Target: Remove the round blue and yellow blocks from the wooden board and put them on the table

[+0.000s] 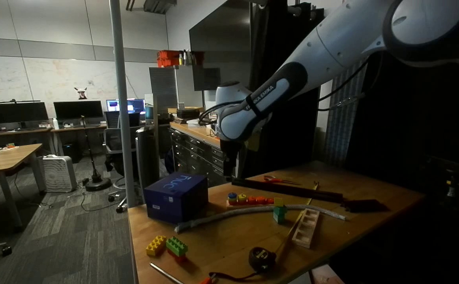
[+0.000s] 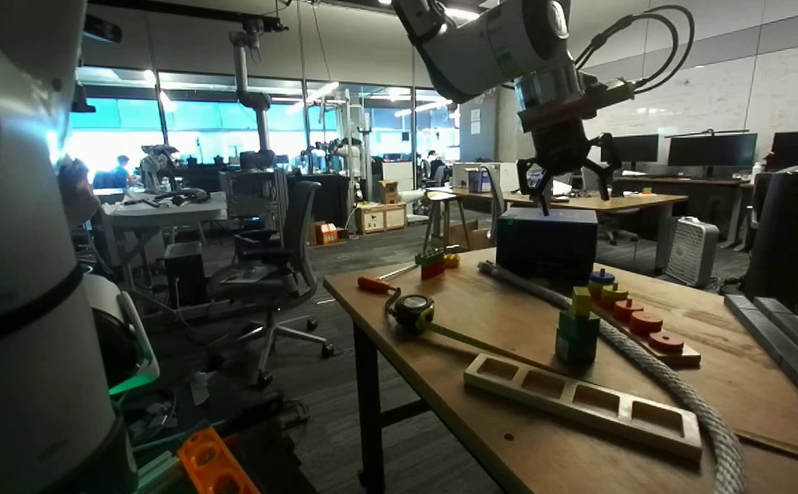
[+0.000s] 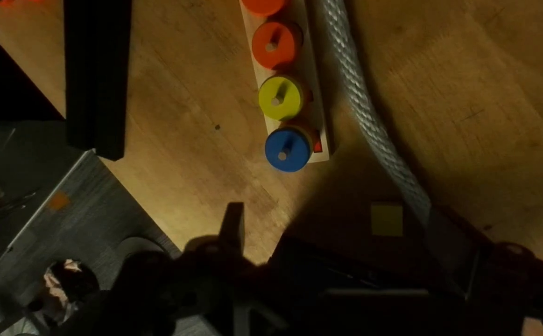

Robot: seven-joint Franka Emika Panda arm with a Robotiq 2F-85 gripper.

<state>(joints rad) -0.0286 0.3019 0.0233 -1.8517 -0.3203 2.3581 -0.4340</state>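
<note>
presently, the round blue block (image 3: 291,147) sat at the end of the wooden board (image 3: 320,157), with the round yellow block (image 3: 283,97) next to it and red round blocks (image 3: 278,51) farther along the row; peg tips (image 3: 283,155) showed through blue and yellow. the board rested on the table (image 3: 196,93) between the rope (image 3: 369,121) and the dark bars (image 3: 111,79), and the dark blue box (image 1: 176,197) stood near its blue end. the gripper (image 2: 575,199) hung above the table near the box, its fingers (image 3: 235,228) spread apart and holding nothing.

the step in hand was judged to be the approach to the blue block. good practice called for centring the gripper on the peg and turning it so that the fingers straddled the block across the row, since a lengthwise grip would probably have caught the yellow block. closing low on the rim and lifting straight along the peg was advised; a tilted pull could have jammed the block and dragged the board. set-down suited the table between board and bars.
</note>
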